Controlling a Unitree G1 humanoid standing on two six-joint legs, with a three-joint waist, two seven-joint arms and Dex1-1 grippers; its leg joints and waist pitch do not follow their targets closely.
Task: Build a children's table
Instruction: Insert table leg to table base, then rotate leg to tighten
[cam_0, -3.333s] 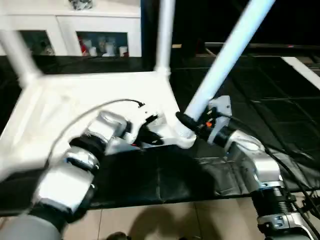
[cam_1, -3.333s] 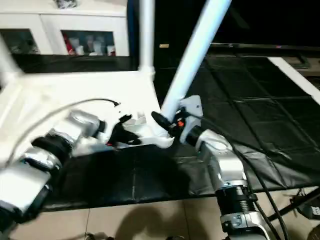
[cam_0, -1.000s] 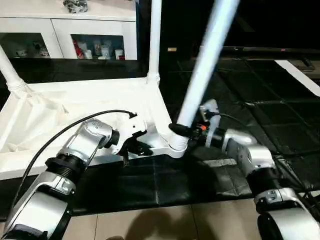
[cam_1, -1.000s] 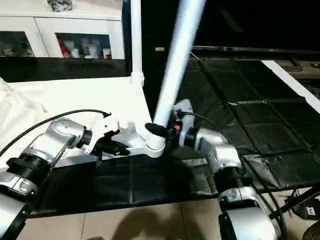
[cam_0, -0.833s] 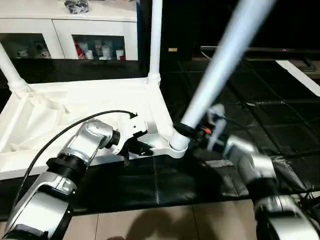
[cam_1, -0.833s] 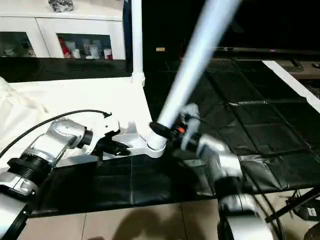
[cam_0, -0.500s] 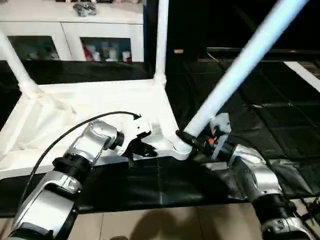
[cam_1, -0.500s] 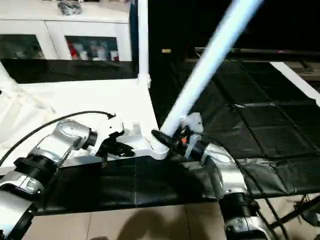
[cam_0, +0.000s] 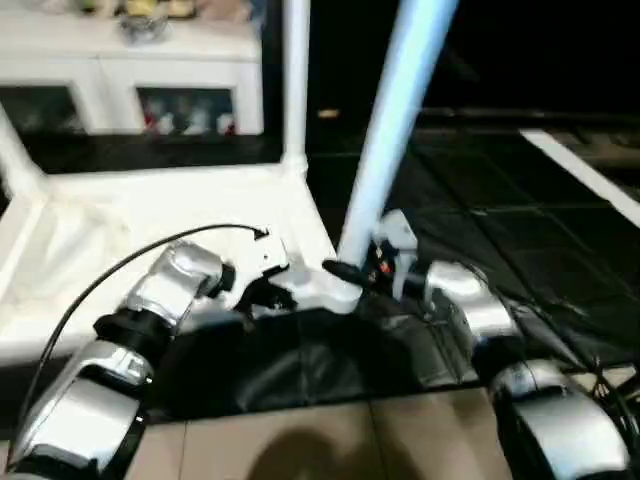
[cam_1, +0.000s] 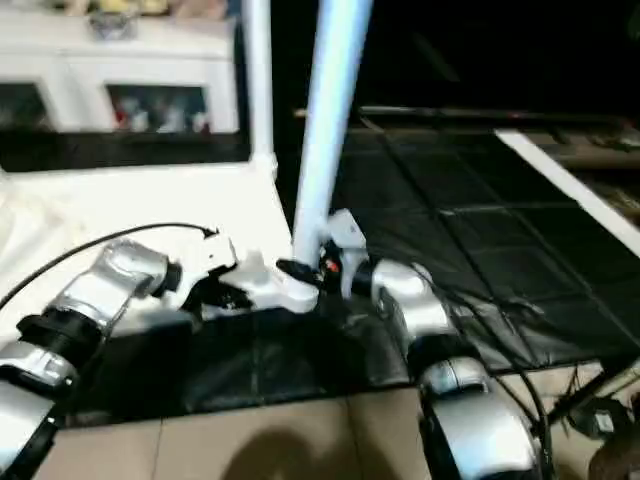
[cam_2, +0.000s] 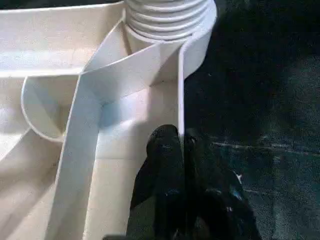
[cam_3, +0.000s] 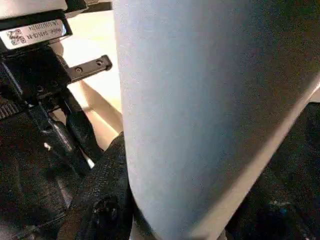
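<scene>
The children's table (cam_0: 150, 215) lies upside down on a black mat, its ribbed white underside facing up. My left gripper (cam_0: 268, 295) is shut on the thin frame rim (cam_2: 181, 100) near the front right corner, its black fingers (cam_2: 162, 150) pinching the wall just below the ribbed corner socket (cam_2: 167, 15). My right gripper (cam_0: 345, 270) is shut around the base of a long white leg (cam_0: 395, 120) that stands nearly upright in that socket. In the right wrist view the leg (cam_3: 210, 110) is clasped by a black finger (cam_3: 100, 200). Two more legs (cam_0: 295, 80) (cam_0: 15, 150) stand at other corners.
A white cabinet (cam_0: 130, 70) with glass doors stands behind the table. The black mat (cam_0: 520, 200) stretches to the right, with a white strip (cam_0: 580, 175) across it. Tiled floor (cam_0: 330, 440) lies at the near edge.
The held leg has swung from leaning right to nearly upright, and my right forearm has shifted with it. The left gripper keeps its hold on the rim. The camera has moved.
</scene>
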